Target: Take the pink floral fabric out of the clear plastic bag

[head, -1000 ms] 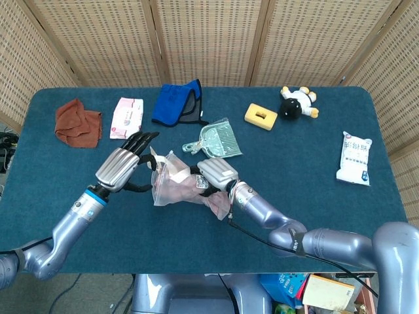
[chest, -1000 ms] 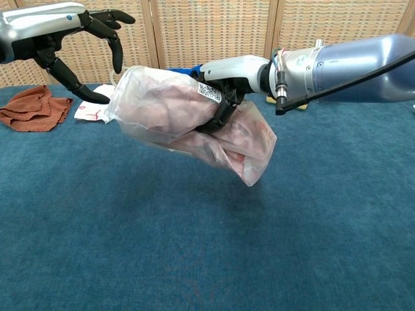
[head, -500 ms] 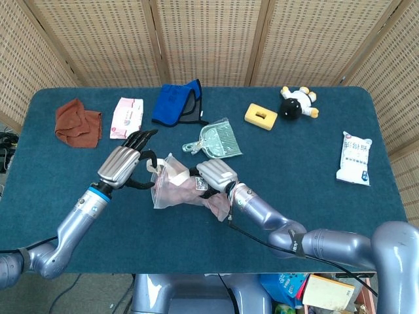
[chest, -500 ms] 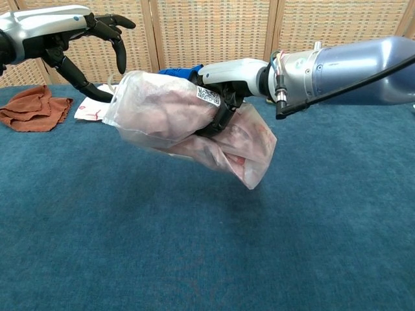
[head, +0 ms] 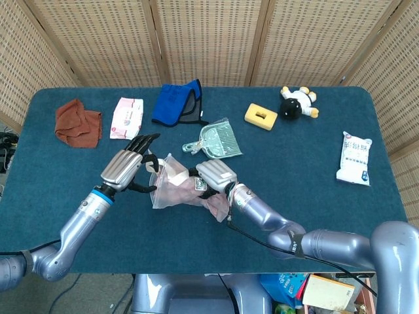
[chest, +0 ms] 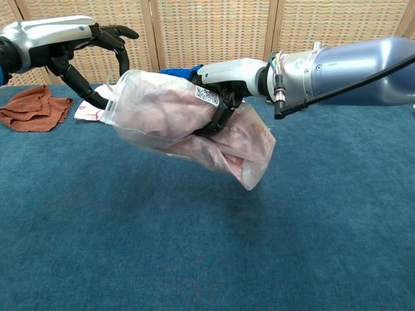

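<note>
Clear plastic bag [chest: 175,123] held aloft by right hand [chest: 224,81], left hand [chest: 91,48] spread beside its mouth.

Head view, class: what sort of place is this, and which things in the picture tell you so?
Probably a robot test or data-collection setup, not a home. A blue-covered table is fenced by wicker screens, and unrelated items lie spread along it: a brown cloth, a yellow sponge, a toy cow.
</note>
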You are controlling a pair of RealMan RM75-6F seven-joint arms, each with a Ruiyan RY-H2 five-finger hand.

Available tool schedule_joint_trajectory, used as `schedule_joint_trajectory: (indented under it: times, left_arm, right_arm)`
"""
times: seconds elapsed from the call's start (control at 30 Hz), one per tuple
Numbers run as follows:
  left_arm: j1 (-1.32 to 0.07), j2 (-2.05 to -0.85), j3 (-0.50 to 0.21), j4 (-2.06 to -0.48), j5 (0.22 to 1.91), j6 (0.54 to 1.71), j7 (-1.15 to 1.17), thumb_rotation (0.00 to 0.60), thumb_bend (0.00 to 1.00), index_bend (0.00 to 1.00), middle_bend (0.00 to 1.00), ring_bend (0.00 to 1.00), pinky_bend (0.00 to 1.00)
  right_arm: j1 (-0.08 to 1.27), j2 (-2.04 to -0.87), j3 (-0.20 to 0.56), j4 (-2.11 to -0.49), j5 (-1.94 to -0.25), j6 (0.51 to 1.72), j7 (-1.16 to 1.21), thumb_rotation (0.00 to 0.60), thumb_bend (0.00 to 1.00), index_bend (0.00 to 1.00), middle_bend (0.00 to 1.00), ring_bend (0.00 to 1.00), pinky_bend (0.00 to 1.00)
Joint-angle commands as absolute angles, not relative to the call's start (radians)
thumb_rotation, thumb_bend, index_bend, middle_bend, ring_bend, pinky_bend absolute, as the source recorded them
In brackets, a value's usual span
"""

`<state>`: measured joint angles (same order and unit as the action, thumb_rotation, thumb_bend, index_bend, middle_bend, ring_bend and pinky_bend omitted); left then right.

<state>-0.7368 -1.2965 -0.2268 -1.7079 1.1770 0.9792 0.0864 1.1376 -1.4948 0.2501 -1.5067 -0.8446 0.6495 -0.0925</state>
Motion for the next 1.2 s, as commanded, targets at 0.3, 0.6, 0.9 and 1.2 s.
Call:
schedule_joint_trajectory:
  times: [0.3,0.6,0.9,1.2]
  left_arm:
    - [-0.750,-1.331,-0.235,-1.686,1.161,0.992,0.101,0.600,0.17,0.53,0.00,0.00,0.00]
    - [-0.758,-1.349,-0.233,-1.678,1.157,0.991,0.115,0.600,0.18,0.53,0.00,0.00,0.00]
    - [-0.768,-1.375,-0.232,-1.668,1.162,0.998,0.131,0.600,0.18,0.53,0.00,0.00,0.00]
    - [-0.782,-1.396,-0.225,-1.656,1.162,0.992,0.160,0.600,0.18,0.53,0.00,0.00,0.00]
  right_arm:
    - [1.139,-1.494,0.244,-1.509,-0.847,0.643,-0.091,0.600,1.00,0.56,0.64,0.60,0.66]
    - [1.142,-1.489,0.249,-1.515,-0.845,0.645,-0.088,0.600,1.00,0.56,0.64,0.61,0.66]
    - [1.146,-1.483,0.249,-1.521,-0.833,0.646,-0.091,0.600,1.00,0.56,0.64,0.60,0.66]
    - [1.147,-1.480,0.251,-1.529,-0.829,0.646,-0.086,0.600,1.00,0.56,0.64,0.60,0.66]
